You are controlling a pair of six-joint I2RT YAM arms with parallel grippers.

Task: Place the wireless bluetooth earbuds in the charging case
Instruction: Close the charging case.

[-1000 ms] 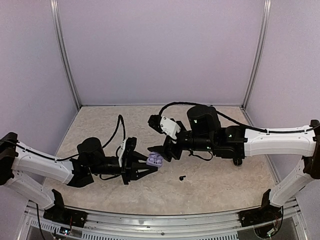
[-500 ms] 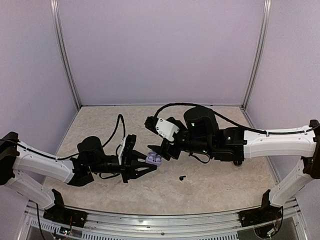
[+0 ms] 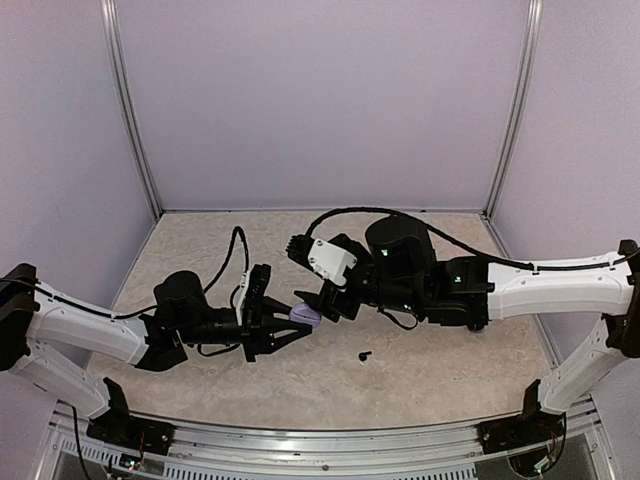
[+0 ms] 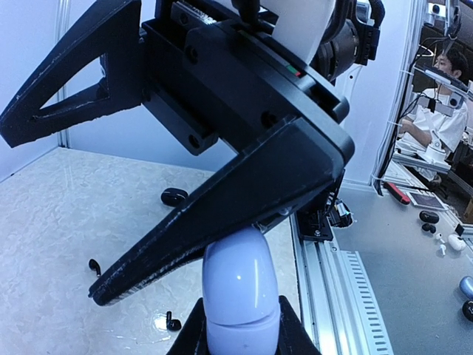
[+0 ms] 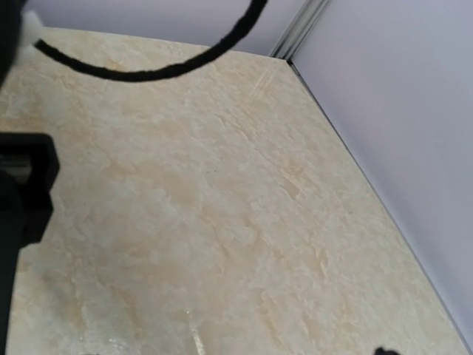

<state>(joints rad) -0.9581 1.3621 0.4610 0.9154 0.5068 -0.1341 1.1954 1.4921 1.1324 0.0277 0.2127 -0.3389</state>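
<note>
- Arms meet well above the beige stone-patterned tabletop (image 3: pixel 450 370).
- Right gripper (image 3: pixel 315 303): black jaws spread wide and empty, the outside of one finger pushing the case's lid shut.
- Left gripper (image 3: pixel 297 325): clamped tight on the pale lilac-white pebble-shaped charging case (image 4: pixel 240 285), steadying it.
- Tiny black stemmed earbud (image 3: pixel 364 355) lies loose on the tabletop, apart from the case.

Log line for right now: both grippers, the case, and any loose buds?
left gripper: shut on pale case | right gripper: open, fingers spread at the case | black earbud: loose on table
</note>
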